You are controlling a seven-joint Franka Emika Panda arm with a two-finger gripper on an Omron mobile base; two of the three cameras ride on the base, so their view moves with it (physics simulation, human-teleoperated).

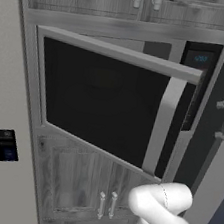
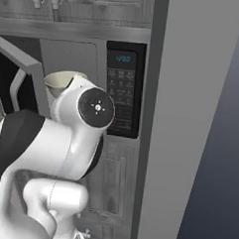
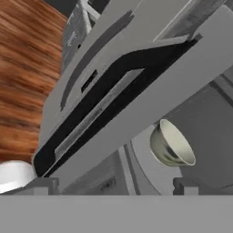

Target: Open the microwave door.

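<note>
Hand view: the two dark fingers [image 3: 42, 185] rise at the bottom edge, one at the left and one at the right, set wide apart with nothing between them. The microwave door [image 3: 136, 77] runs as a slanted grey frame with a dark window strip above and beyond the fingers, apart from both. Under the door's edge the microwave's grey inside is open to sight, and a small pale bowl [image 3: 173, 144] sits there on a round turntable [image 3: 150, 170], just above the right finger. A wood-grain surface [image 3: 22, 77] fills the left side.

The left base view shows what the hand view cannot: the whole door [image 1: 103, 100] swung partly out from the cabinet wall, hinged on its left, its free right edge with the vertical silver bar handle [image 1: 162, 123] standing nearer than the dark keypad panel [image 1: 196, 85]. Grey wood cabinet doors [image 1: 81, 180] lie above and below it, and the white arm [image 1: 163, 212] rises at the lower right.

The right base view shows the keypad panel [image 2: 123, 87] with its blue display, the door's edge [image 2: 25, 67] at the far left, and the bowl's rim [image 2: 59, 81] peeking over the arm [image 2: 56, 138].
</note>
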